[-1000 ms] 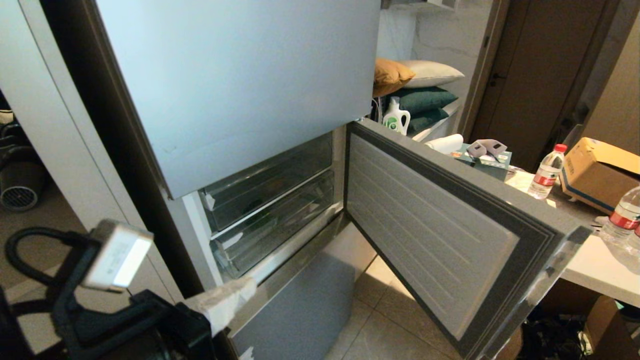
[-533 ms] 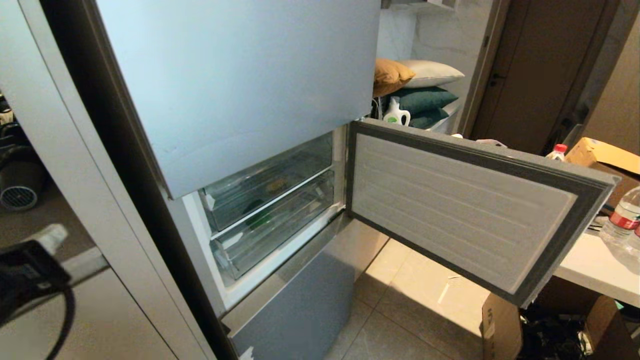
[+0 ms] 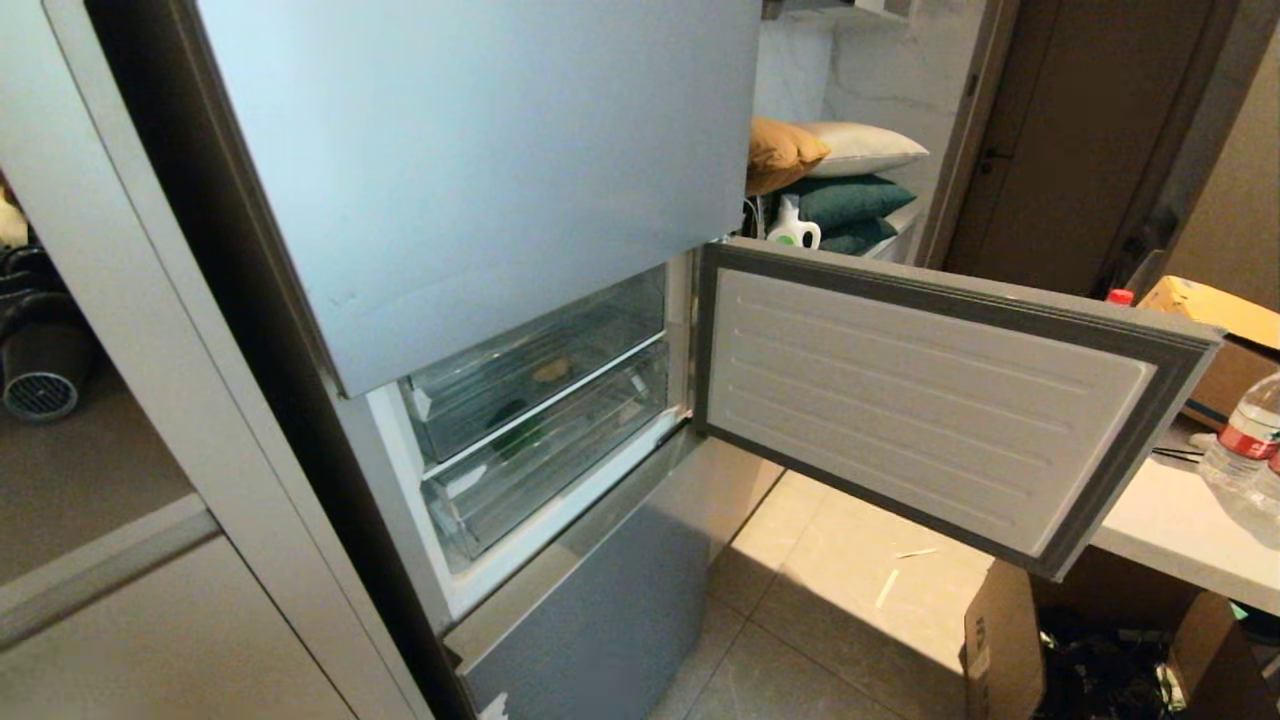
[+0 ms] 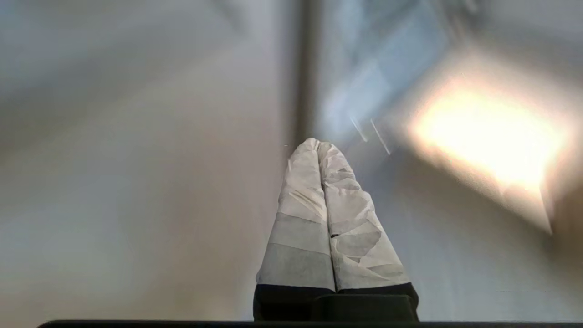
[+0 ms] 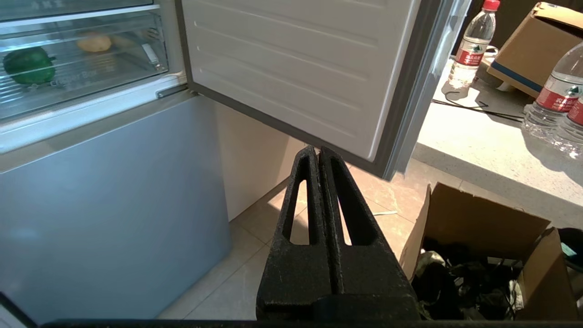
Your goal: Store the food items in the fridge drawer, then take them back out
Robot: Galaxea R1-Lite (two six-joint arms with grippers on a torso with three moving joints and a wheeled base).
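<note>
The fridge's middle door (image 3: 930,400) stands swung open to the right, baring the clear ribbed drawer (image 3: 600,330) bins. The food items lie inside them: a green bell pepper (image 3: 515,415) (image 5: 28,66) and a tan rounded lump (image 3: 552,370) (image 5: 93,43). The lower bin holds them. My left gripper (image 4: 318,143) is shut and empty, its white-wrapped fingers pressed together before a blurred pale surface; it is outside the head view. My right gripper (image 5: 317,149) is shut and empty, low over the floor tiles below the open door's edge.
The lowest blue-grey panel (image 3: 600,620) is closed. A white counter (image 3: 1180,520) to the right carries water bottles (image 5: 469,45) and a cardboard box (image 5: 533,41). An open carton (image 5: 483,255) of dark clutter sits on the floor beneath it. Pillows (image 3: 850,175) lie behind the fridge.
The left arm has drawn back from the fridge's lower left edge and left the head view. The middle door has swung wider open to the right.
</note>
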